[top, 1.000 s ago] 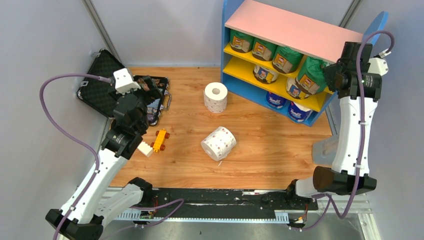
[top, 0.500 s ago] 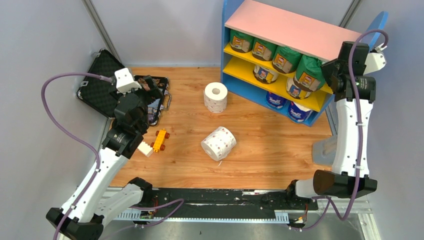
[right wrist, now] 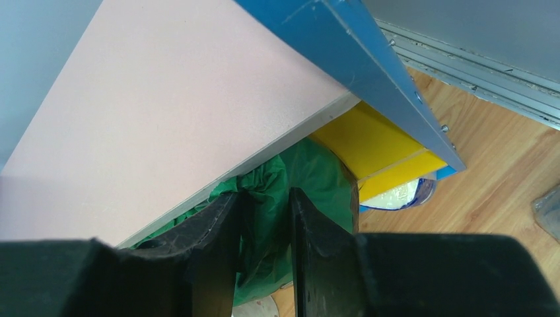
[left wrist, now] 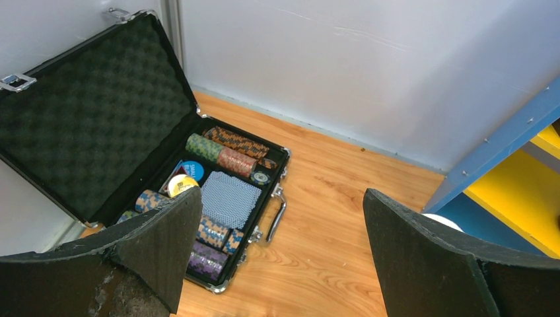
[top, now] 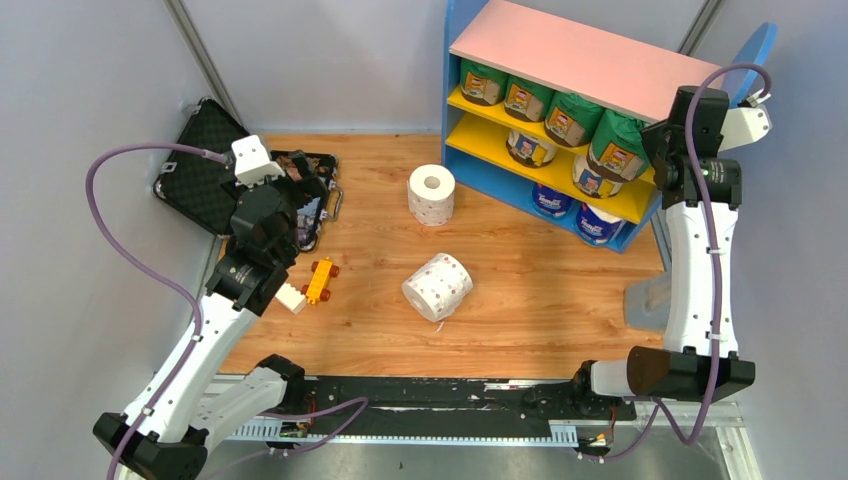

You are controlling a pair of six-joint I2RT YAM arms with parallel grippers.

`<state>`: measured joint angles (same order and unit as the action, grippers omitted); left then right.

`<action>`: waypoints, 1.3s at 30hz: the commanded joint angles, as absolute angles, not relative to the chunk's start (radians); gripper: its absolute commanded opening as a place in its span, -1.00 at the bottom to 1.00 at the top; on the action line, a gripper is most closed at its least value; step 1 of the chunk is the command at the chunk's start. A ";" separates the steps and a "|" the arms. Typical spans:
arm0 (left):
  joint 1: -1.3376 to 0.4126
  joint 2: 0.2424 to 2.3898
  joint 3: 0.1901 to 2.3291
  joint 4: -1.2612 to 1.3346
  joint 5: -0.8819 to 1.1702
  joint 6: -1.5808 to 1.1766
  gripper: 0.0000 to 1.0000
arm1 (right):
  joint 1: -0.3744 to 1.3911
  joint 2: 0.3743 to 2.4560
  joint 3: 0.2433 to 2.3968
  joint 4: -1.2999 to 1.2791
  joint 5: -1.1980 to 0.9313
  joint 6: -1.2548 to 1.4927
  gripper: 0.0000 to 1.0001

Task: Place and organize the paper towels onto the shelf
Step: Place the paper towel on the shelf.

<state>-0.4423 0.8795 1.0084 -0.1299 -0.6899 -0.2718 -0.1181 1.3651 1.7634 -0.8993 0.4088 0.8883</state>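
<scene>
The shelf (top: 580,55) stands at the back right with a pink top board and yellow lower boards. Green-wrapped paper towels (top: 520,97) line the upper yellow board, cream ones (top: 530,147) the lower board, and blue-and-white ones (top: 552,203) stand at the bottom. My right gripper (top: 657,150) is at the shelf's right end, with its jaws nearly together on the wrapper of the end green roll (top: 618,148). The right wrist view shows this grip (right wrist: 264,195) on the green roll (right wrist: 317,178) under the pink board (right wrist: 165,112). Two bare dotted rolls are on the floor, one upright (top: 431,194) and one lying (top: 437,286). My left gripper (top: 300,195) is open and empty.
An open black case (top: 200,170) with chips and cards lies at the left wall, under my left gripper (left wrist: 280,198); it also shows in the left wrist view (left wrist: 224,198). A small orange toy car (top: 320,280) lies near it. Grey walls close in on both sides.
My right wrist has risen and shifted slightly left at the shelf's right end, nudging the green roll a little inward. The left arm has barely moved.
</scene>
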 commanded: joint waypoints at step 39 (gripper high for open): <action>-0.435 0.878 1.004 -0.099 -0.703 -0.287 0.98 | -0.086 0.871 1.365 -0.647 -0.110 0.321 0.15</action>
<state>-0.4423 0.8795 1.0084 -0.1299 -0.6899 -0.2722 -0.0956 0.8852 1.4345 -0.7090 -0.0380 0.4110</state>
